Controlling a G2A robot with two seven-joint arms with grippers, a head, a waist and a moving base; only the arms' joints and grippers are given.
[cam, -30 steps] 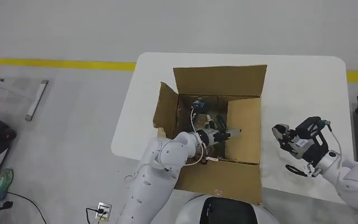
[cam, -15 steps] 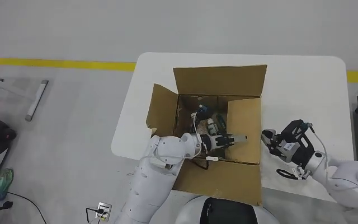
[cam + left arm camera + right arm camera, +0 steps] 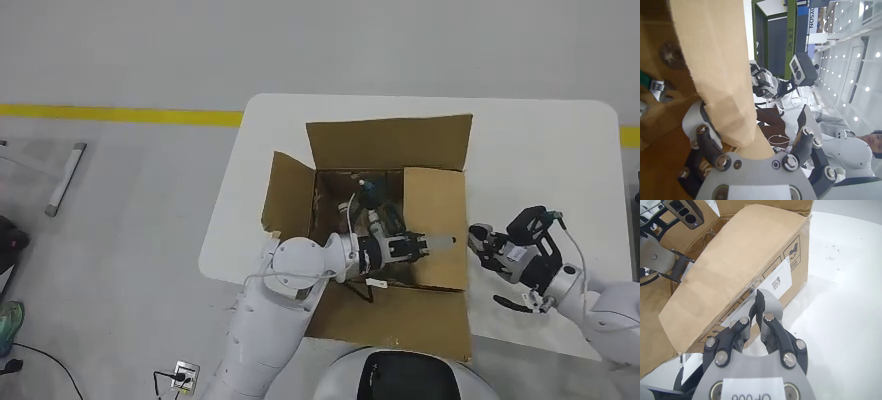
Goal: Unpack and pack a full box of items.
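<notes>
Box: I see the cardboard box (image 3: 395, 322) on the white table (image 3: 540, 150), near my side of it, with its top open and its flaps spread

Flap: the right-hand flap (image 3: 436, 225) is not folded out like the others; it tilts inward over part of the opening

Items: a few packed things (image 3: 372, 192) lie at the bottom toward the far wall; I can make out green and whitish, but not what they are

Left gripper: my left gripper (image 3: 751, 117) reaches across the inside of the box to that flap; its jaws are apart and straddle the flap's free edge, with the inner one against the cardboard and the outer one well off it

Right gripper: my right gripper (image 3: 757, 303) hangs over the table just beside the box's right outer wall; its jaws are pressed together on nothing, and the tips point at the wall close to a white label (image 3: 784, 277)

Between them: the two grippers face each other across the flap, near but apart

Floor: a yellow line (image 3: 120, 114) runs past the far side of the table
</notes>
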